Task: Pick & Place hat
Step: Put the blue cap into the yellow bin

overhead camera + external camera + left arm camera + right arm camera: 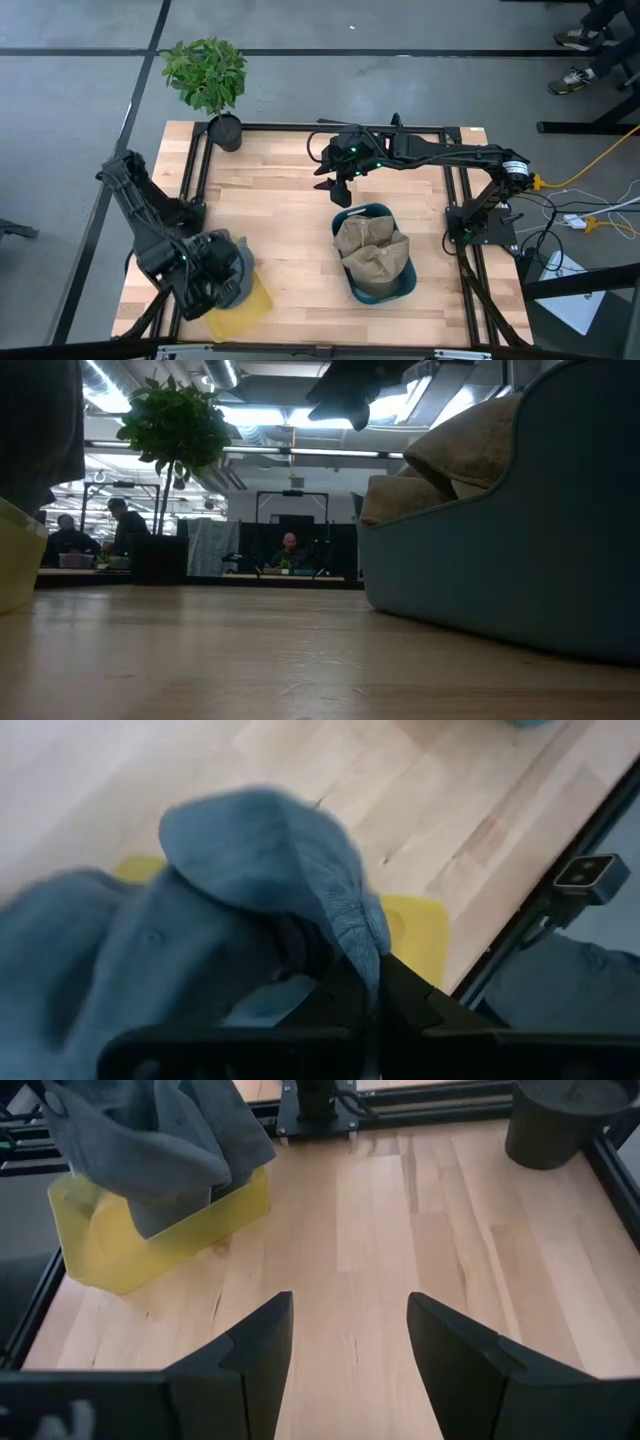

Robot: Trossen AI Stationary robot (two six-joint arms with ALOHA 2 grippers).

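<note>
The left gripper (365,1010) has its jaws clenched on the grey hat (260,880), holding it over the yellow bin (150,1230) at the counter (290,230) corner. The right gripper (350,1345) hovers near the blue basket (385,290), jaws released

Floor (80,90): grey concrete w/ dark seam lines. Tabletop (280,230): light wood planks, black metal frame. Potted plant (207,75) at tabletop's far-left corner. Yellow cable (600,160) on floor, right side. Low view: open workshop bkgd, ceiling strip lights (300,452), seated persons (289,550) at far desks.
</note>
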